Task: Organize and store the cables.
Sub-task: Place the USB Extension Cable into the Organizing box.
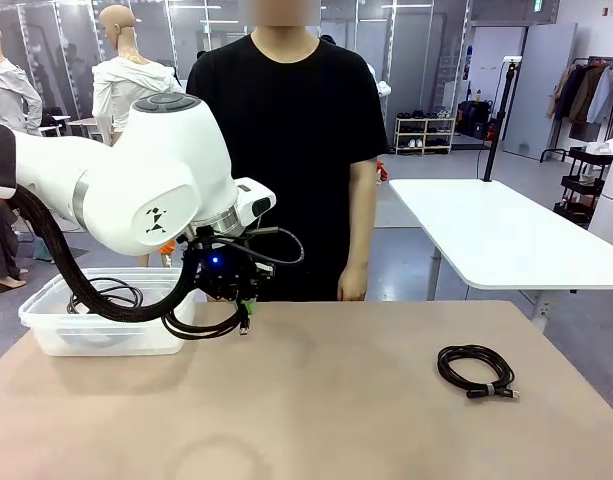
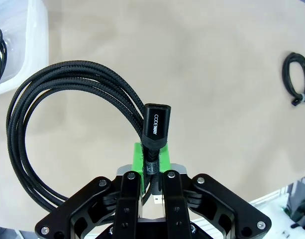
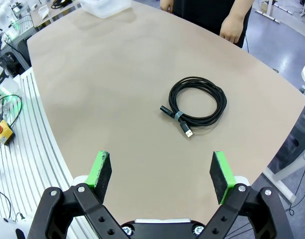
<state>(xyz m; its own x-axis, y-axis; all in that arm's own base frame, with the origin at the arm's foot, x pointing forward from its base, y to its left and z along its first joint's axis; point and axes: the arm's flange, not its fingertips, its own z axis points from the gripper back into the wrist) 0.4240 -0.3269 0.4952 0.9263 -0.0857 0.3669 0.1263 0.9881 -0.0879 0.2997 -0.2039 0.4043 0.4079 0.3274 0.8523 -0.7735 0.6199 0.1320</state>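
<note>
My left gripper [image 1: 236,293] hangs well above the table beside the bin and is shut on a black braided cable coil [image 1: 208,322]. In the left wrist view the green pads [image 2: 137,158] of that gripper [image 2: 151,160] pinch the cable [image 2: 28,114] just below its plug end, and the loop swings out to the left. A second coiled cable [image 1: 474,370] lies flat on the table at the right, also seen as the cable [image 3: 197,104] ahead of my right gripper [image 3: 161,172], which is open and holds nothing. Another cable [image 1: 106,297] lies inside the bin.
A clear plastic bin [image 1: 46,322] stands at the table's far left; its rim [image 2: 30,45] shows in the left wrist view. A person in a black shirt stands at the far edge, one hand [image 1: 351,290] hanging near the table. A white table [image 1: 496,230] stands behind at the right.
</note>
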